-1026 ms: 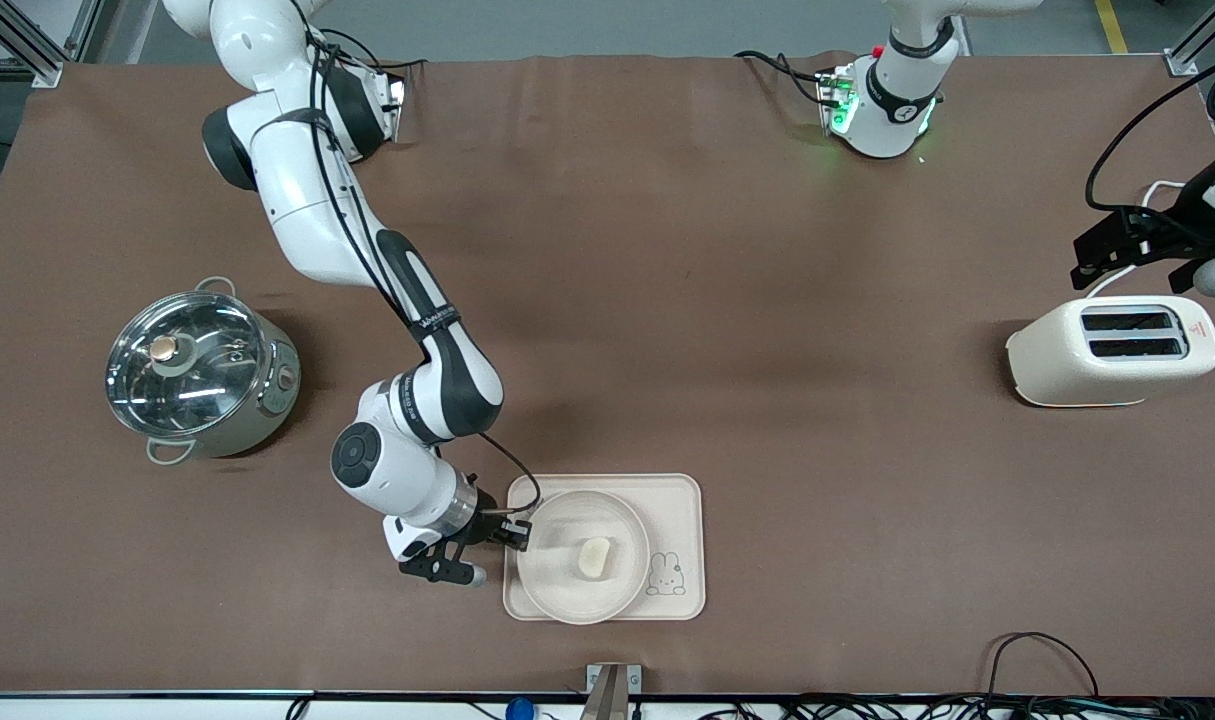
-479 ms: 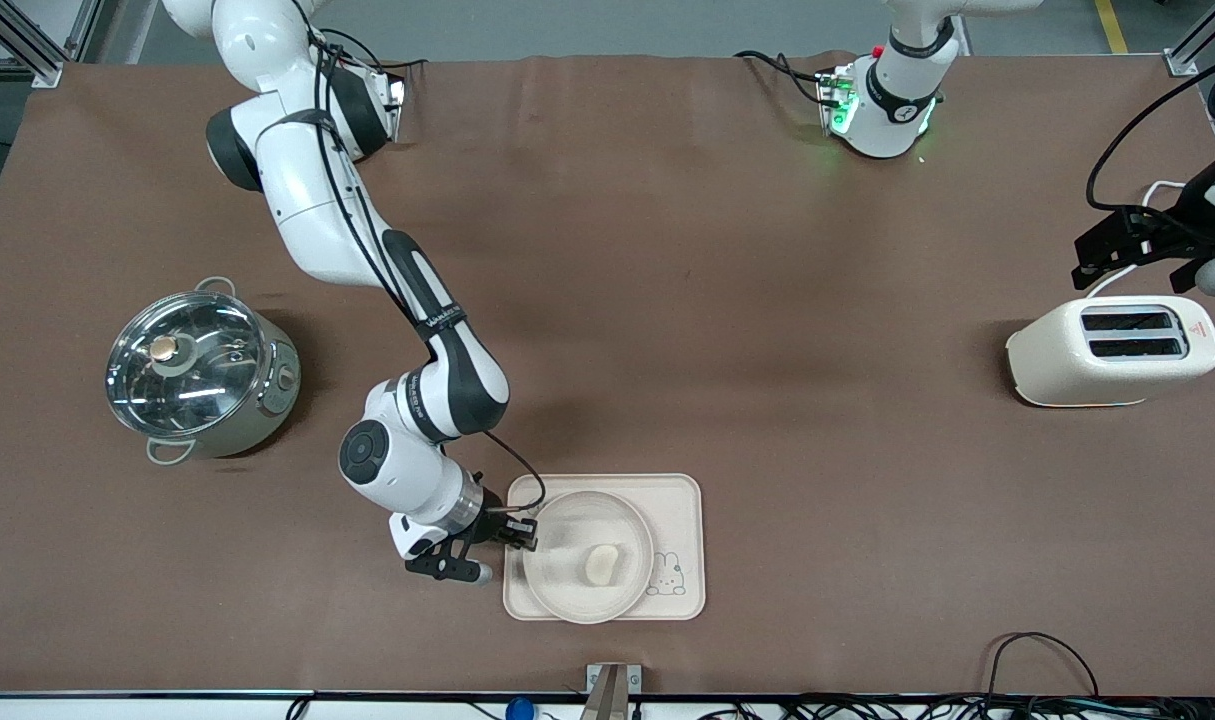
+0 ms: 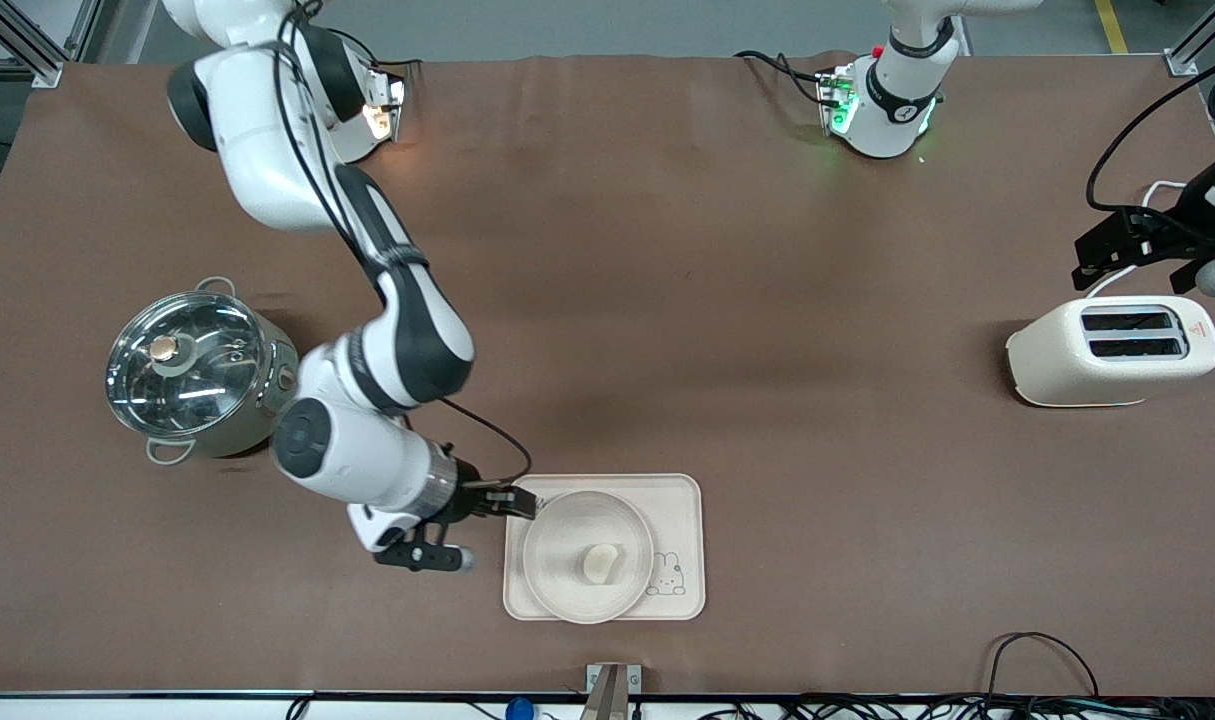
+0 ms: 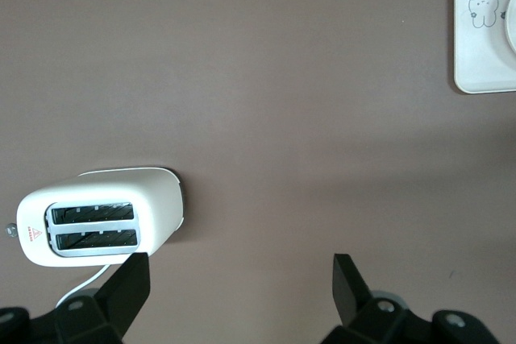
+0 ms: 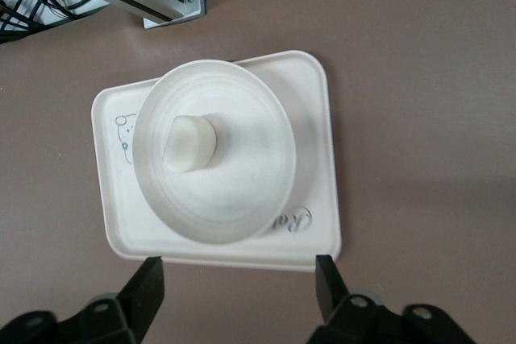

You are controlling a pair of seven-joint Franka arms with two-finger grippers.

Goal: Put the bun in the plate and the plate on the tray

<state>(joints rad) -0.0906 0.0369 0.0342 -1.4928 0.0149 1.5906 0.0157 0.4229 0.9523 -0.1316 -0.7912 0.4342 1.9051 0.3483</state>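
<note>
The bun [image 3: 599,561] lies in the plate [image 3: 552,580], and the plate sits on the tray [image 3: 683,500], near the table's front edge. My right gripper [image 3: 495,534] is open and empty, just off the tray's edge on the right arm's side, touching nothing. In the right wrist view the bun [image 5: 191,143] rests in the plate [image 5: 258,191] on the tray [image 5: 318,118], with my right gripper [image 5: 238,279] spread wide just short of the tray's edge. My left gripper [image 3: 1132,262] is open and waits by the toaster; it also shows in the left wrist view [image 4: 238,279].
A cream toaster [image 3: 1112,350] stands at the left arm's end of the table, also in the left wrist view [image 4: 97,215]. A steel pot with a glass lid [image 3: 202,375] stands at the right arm's end, close to the right arm's wrist.
My right gripper has drawn back from the plate's rim toward the right arm's end and risen. The plate with the bun stays on the tray. The left arm has not moved.
</note>
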